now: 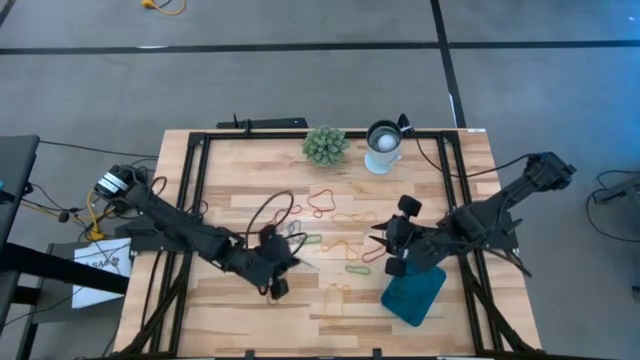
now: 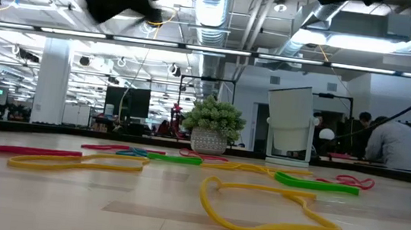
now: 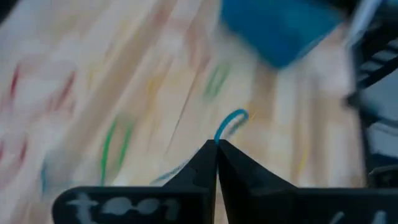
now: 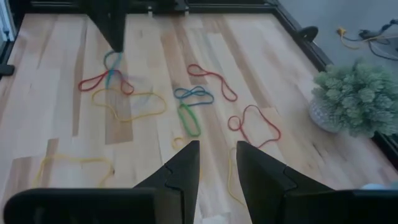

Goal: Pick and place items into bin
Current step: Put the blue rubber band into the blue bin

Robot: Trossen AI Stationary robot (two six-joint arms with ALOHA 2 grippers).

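Several rubber-band items lie loose on the wooden table (image 1: 250, 320): red (image 4: 255, 124), blue (image 4: 194, 94), green (image 4: 189, 119) and yellow (image 4: 127, 102). The teal bin (image 1: 412, 293) stands near the front right. My left gripper (image 1: 287, 252), left of centre, is shut on a blue band (image 3: 231, 120). My right gripper (image 4: 217, 149) hovers open above the table next to the bin's far side, with nothing between its fingers. My left gripper pinches the blue band by one end (image 3: 217, 140) between its two fingertips. The fingers slant downward toward the table's right. The rest of the loop (image 4: 112, 62) hangs slack below them; whether its lower end touches the table, I cannot tell.
A spiky green plant ball (image 1: 325, 145) and a round white-and-metal cup (image 1: 383, 145) stand at the table's far edge. A black frame rail (image 1: 190, 200) runs round the table. Bare wood lies between the bands and the near edge.
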